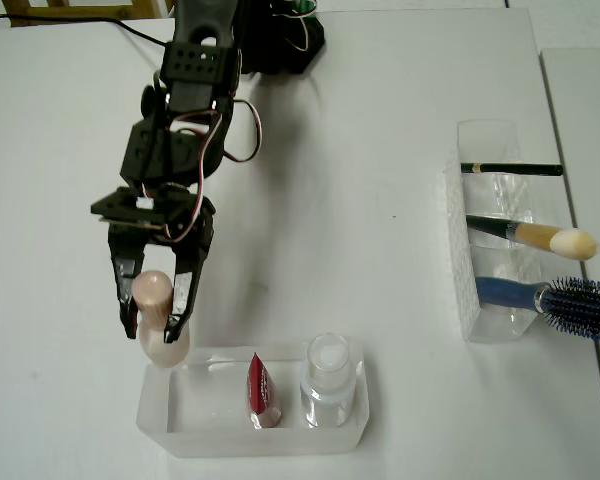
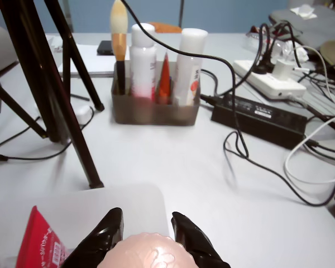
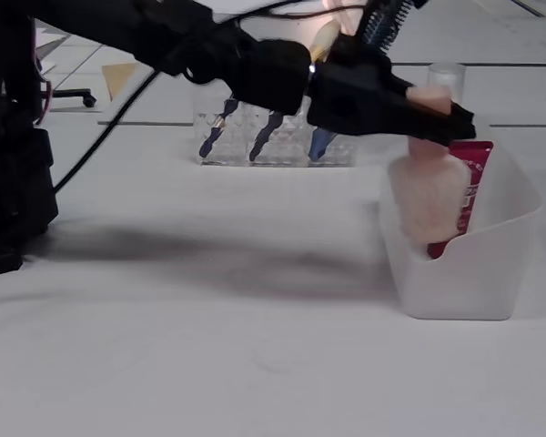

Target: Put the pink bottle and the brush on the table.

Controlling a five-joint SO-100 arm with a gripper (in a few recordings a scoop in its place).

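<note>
Grip: my black two-finger gripper (image 1: 152,322) is closed around the neck of the small pale peach-pink bottle (image 1: 158,318).
Bottle position: hanging at the left end of the translucent white tray (image 1: 266,440), body near its wall.
Slip risk: narrow hold near the cap; bottle may swing or drop.
Snag risk: body could catch the tray wall and drag the tray.
Brush: slim dark-handled makeup brush with tan bristles (image 1: 533,236) sits in the clear holder (image 1: 480,235), not yet on the white surface (image 1: 380,200).

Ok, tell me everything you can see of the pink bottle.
The pink bottle is small, pale peach-pink and matte, with a rounded body, narrow neck and matching cap. It stands roughly upright, the gripper shut on its neck. In the fixed view its body hangs at the left end of the frosted tray, above the floor, near the red tube.
</note>
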